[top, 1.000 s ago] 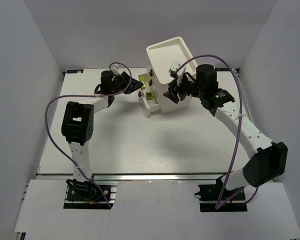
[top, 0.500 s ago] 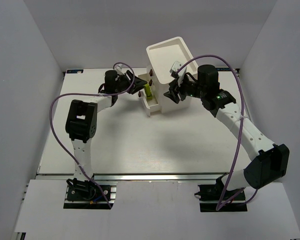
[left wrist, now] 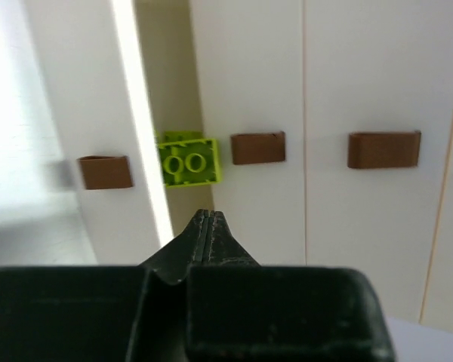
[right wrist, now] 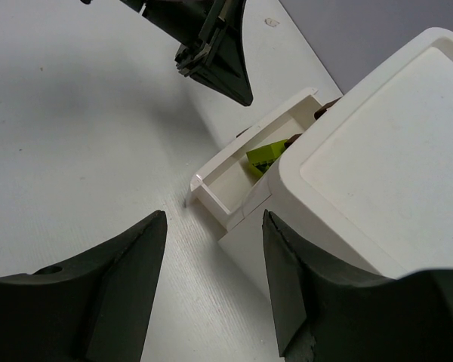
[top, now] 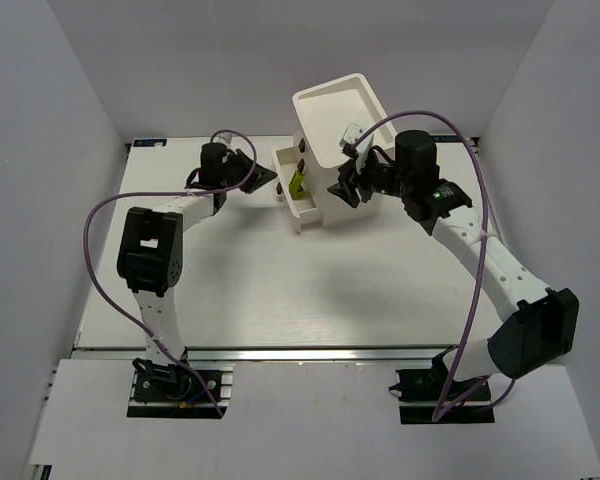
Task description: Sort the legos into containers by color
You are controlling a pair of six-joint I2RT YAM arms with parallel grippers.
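Note:
The white cabinet [top: 338, 115] stands at the back centre with one drawer [top: 302, 212] pulled out toward the left. A yellow-green lego [top: 296, 182] lies in that drawer; it also shows in the left wrist view [left wrist: 187, 158] and the right wrist view [right wrist: 268, 156]. My left gripper [top: 275, 181] is shut and empty, its tip [left wrist: 206, 215] just short of the open drawer. My right gripper [top: 343, 187] is open and empty [right wrist: 214, 219] at the cabinet's near corner. A second green lego shows in the drawer, against the first.
Dark brown knobs [left wrist: 258, 148] mark the two closed drawers and the open one [left wrist: 106, 172]. White walls close in the table [top: 280, 290] on the left, right and back. The cabinet top [right wrist: 377, 173] fills the right of the right wrist view.
My left gripper reached to the open drawer, then drew back left, shut and empty. The yellow-green lego now lies in the drawer. The right arm has barely moved.

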